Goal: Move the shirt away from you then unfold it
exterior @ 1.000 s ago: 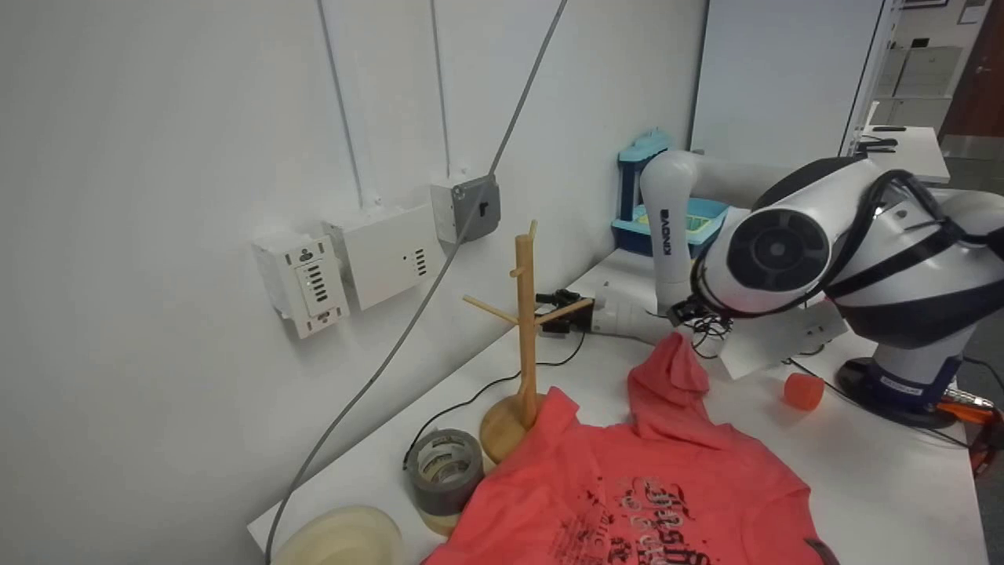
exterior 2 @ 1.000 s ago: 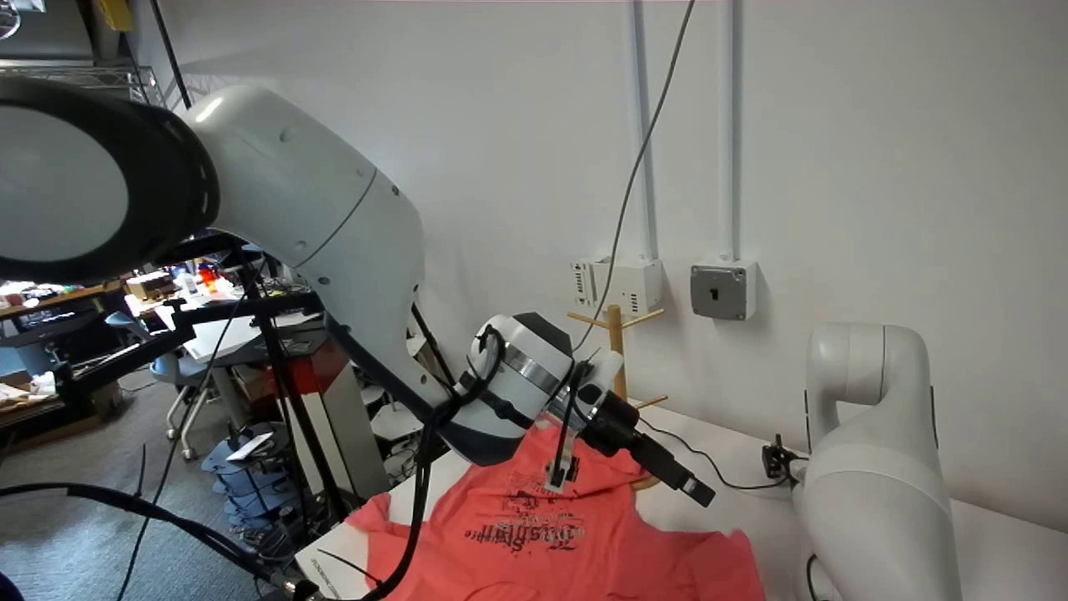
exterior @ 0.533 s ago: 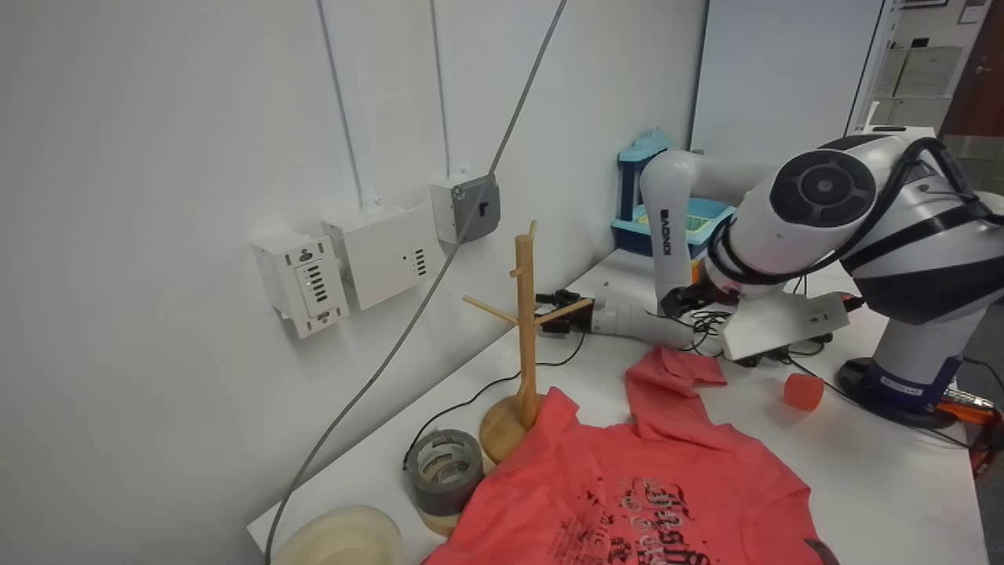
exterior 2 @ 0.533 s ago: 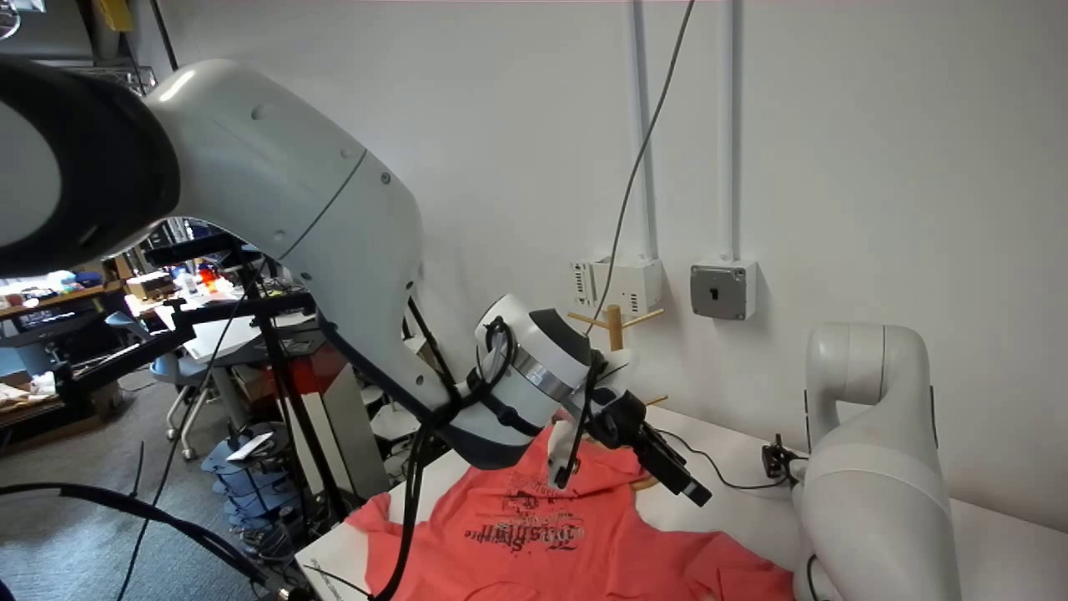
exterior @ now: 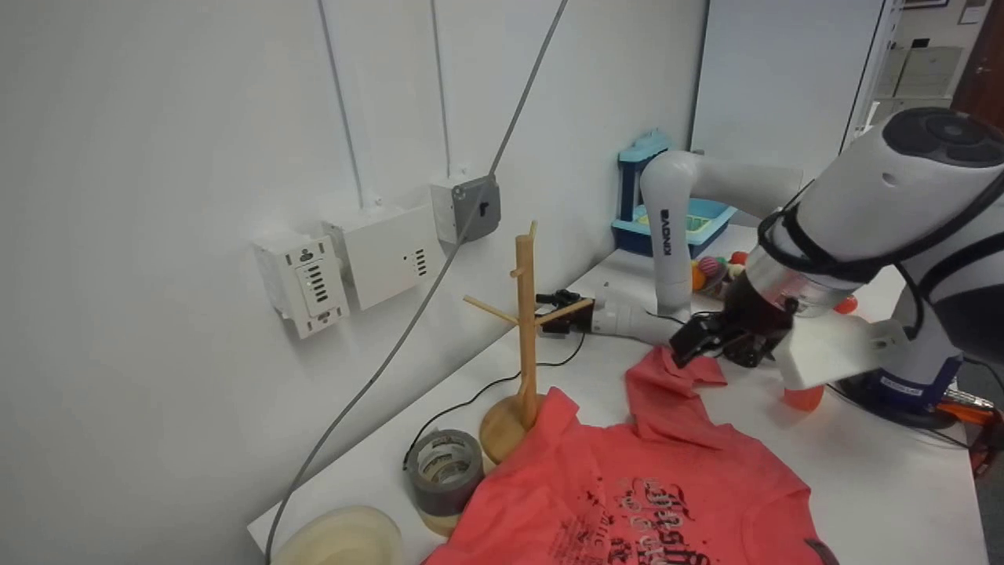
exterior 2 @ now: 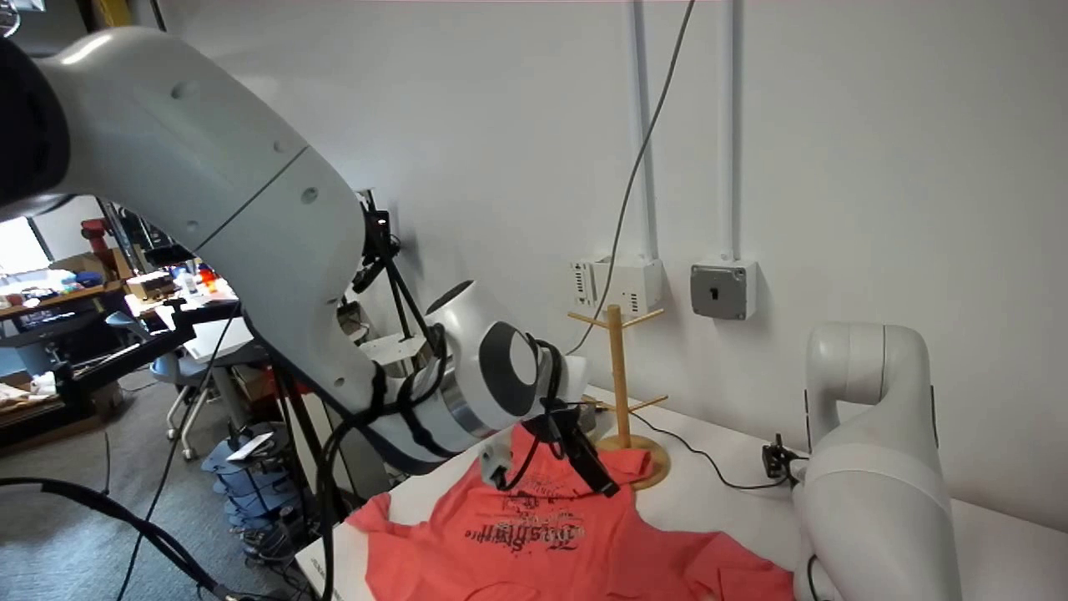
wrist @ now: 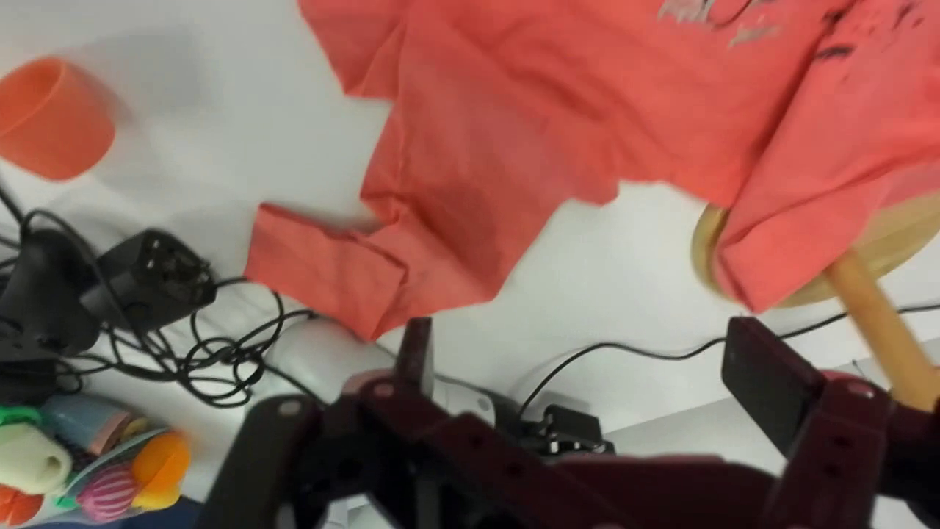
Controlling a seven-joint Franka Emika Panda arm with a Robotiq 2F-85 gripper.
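One sleeve (exterior: pixel 665 394) has just dropped; the shirt (exterior: pixel 682 467) lies at lower middle in an exterior view, your tool (wrist: pixel 586 358) is empty, jaws apart, so unfolding that sleeve fully probably remains

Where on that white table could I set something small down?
Bare tabletop shows between the shirt and the orange cup, and between the shirt's sleeve and the wooden stand. It is crowded around the tangled cables and colourful items, and where shirt, stand and tape roll bunch together.
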